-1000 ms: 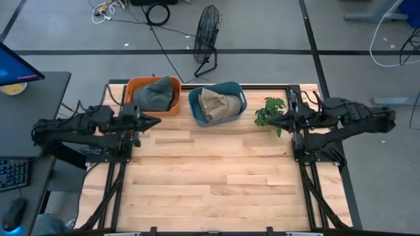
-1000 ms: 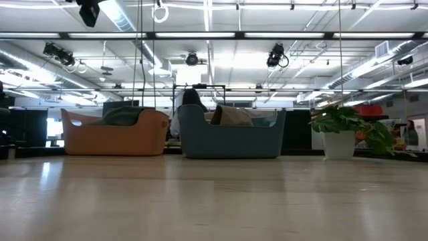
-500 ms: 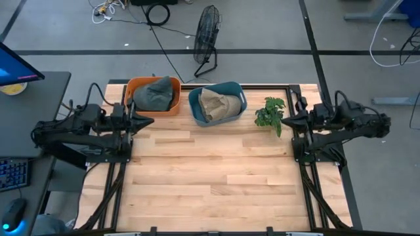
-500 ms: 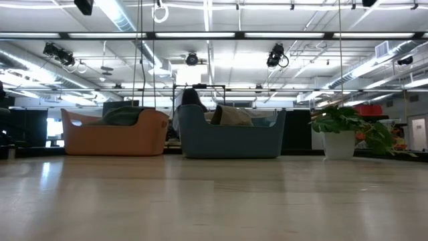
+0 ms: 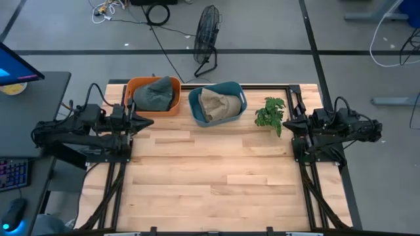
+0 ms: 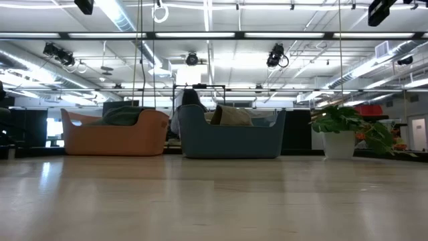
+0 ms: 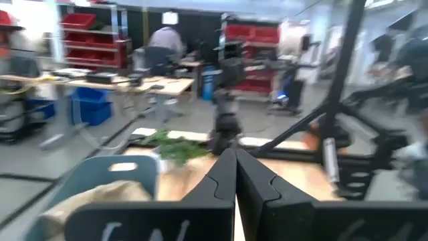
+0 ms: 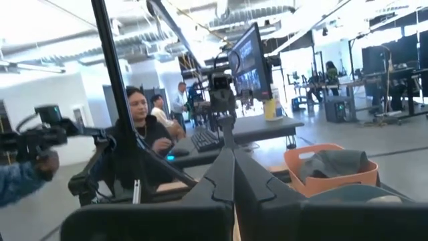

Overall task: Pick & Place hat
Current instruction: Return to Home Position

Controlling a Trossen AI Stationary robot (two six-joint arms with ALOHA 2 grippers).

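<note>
The left arm (image 5: pixel 72 129) and right arm (image 5: pixel 341 126) are matte black, jointed, looped with thin cables (image 5: pixel 338 103); left gripper (image 7: pixel 235 155) and right gripper (image 8: pixel 234 152) have flat tapering fingers (image 7: pixel 219 182).

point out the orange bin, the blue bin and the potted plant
orange bin (image 6: pixel 114 139), low view, on its front wall
blue bin (image 6: pixel 231 137), low view, on its front wall
potted plant (image 5: pixel 270 113), high view, on its leaves

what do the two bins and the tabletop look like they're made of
Orange bin: probably moulded plastic, matte; smooth rounded walls, cut-out handle. Blue bin: seemingly the same, dull blue-grey. Table: light wood planks; visible grain and seams, soft sheen in the low view.
</note>
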